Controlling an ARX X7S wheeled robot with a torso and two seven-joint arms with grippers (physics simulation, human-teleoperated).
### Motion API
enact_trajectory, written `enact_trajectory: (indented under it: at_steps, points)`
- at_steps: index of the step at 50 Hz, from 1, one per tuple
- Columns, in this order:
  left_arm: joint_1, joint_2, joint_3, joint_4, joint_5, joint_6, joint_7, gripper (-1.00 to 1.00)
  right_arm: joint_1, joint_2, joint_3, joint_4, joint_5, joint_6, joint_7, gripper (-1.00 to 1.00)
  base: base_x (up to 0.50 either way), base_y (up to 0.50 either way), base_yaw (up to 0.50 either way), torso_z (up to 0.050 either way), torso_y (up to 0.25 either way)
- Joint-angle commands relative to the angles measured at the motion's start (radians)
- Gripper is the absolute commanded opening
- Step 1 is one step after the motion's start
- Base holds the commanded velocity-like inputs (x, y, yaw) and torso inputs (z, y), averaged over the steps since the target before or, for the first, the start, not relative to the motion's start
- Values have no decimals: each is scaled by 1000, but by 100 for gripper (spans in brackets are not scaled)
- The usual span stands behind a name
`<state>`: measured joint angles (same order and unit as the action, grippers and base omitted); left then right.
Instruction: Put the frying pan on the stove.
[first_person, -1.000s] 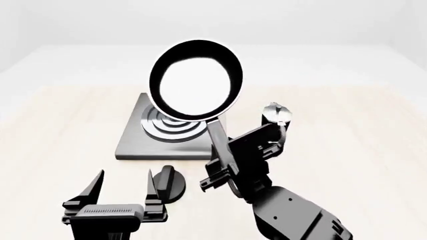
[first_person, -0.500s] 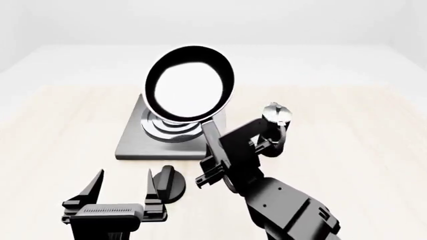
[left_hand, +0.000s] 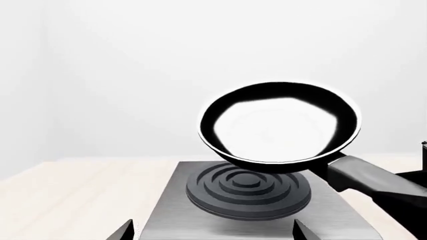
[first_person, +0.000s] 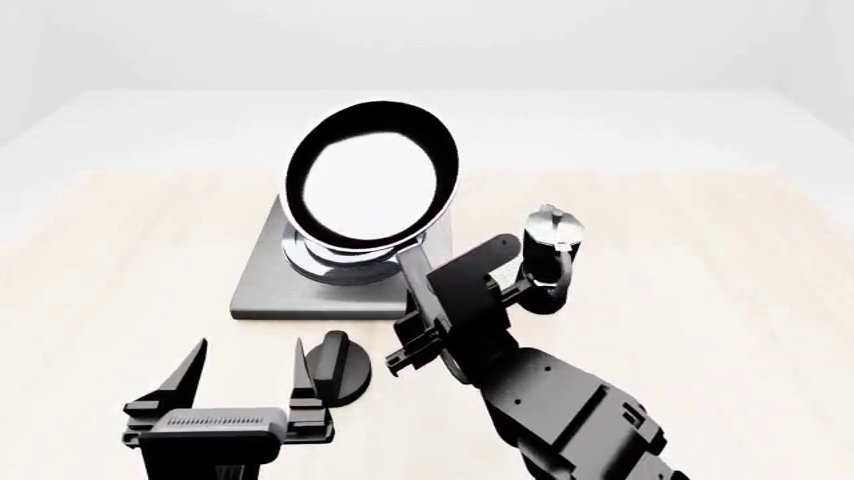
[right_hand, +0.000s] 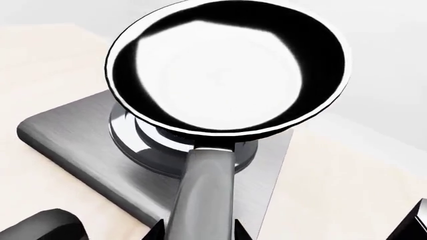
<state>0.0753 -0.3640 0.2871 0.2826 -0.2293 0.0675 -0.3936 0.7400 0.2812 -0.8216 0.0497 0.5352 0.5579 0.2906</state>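
Closest to the robot, at about 7 o'clock in the head view, the left gripper (first_person: 247, 385) waits with its two fingers spread apart and nothing in them. Next to it, at 6 o'clock, sits one small round black knob (first_person: 334, 366). The right gripper (first_person: 424, 305) is clamped on the long handle of the one frying pan (first_person: 371, 190), which hangs tilted in the air above the burner rings of the one stove (first_person: 267, 285), at about 12 o'clock. It might go wrong if the pan comes down tilted or off to one side, because then it could slide off the rings. One moka pot (first_person: 550, 228) stands at 2 o'clock, close to the right arm, and might get bumped.
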Motion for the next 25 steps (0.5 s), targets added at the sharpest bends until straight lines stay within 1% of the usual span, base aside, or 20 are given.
enact_trajectory:
  at_steps: [1,14,25]
  points:
    - [-1,-1,3,-3,1,2,-3,100,33,-10,18,-10,-79,1,8,-100,0,0,0,0,0]
    - [-1,-4,5,0,0,2,-7,100,38,-29,10,14,-78,-8,1,-100,0,0,0,0,2]
    - [-3,-6,7,-1,2,2,-11,100,27,-33,53,13,-12,-12,-24,-100,0,0,0,1,2]
